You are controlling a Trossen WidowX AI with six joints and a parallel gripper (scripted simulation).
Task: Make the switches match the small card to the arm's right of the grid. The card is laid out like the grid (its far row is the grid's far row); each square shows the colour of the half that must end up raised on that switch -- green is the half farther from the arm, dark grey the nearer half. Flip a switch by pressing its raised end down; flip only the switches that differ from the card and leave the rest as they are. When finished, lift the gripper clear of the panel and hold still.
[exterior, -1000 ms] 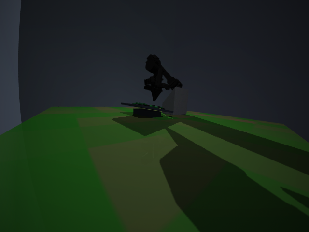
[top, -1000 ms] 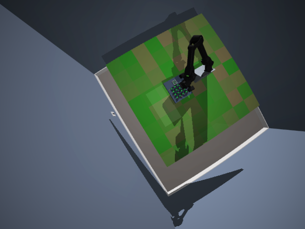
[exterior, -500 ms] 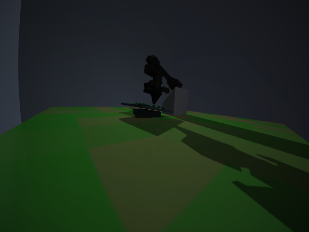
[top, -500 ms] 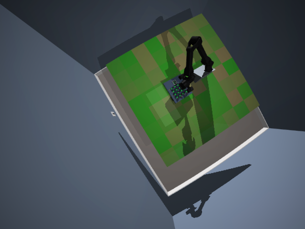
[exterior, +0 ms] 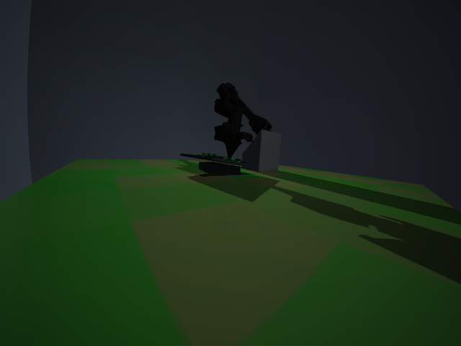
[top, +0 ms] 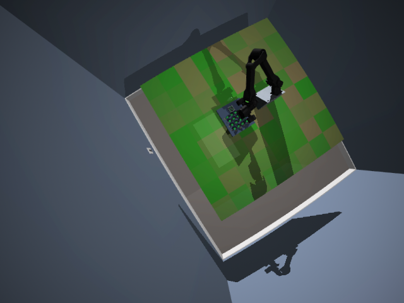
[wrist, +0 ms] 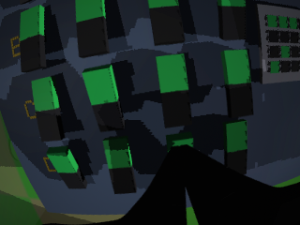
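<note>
Hovering low over the near part of the switch panel (wrist: 134, 75), the gripper (wrist: 186, 197) has its fingers pressed together with nothing between them; in the wrist view they form one dark wedge whose tip sits at the third switch (wrist: 180, 144) of the nearest row, hiding most of it. Can't tell if the tip touches it. Panel is dark blue with a four-by-four grid of rockers, each half green, half dark grey, row letters in yellow down the left edge. Small card (wrist: 279, 43) sits on the panel to the right of the grid, showing green and dark squares, too small to read fully. Top view: arm (top: 252, 76) reaches from its pale base plate (top: 267, 93) down to the panel (top: 235, 121) on the green-and-tan checkered table (top: 182, 98). Exterior view: gripper (exterior: 229, 154) points straight down just above the panel's top (exterior: 208, 155), grey block (exterior: 266, 151) behind it.
</note>
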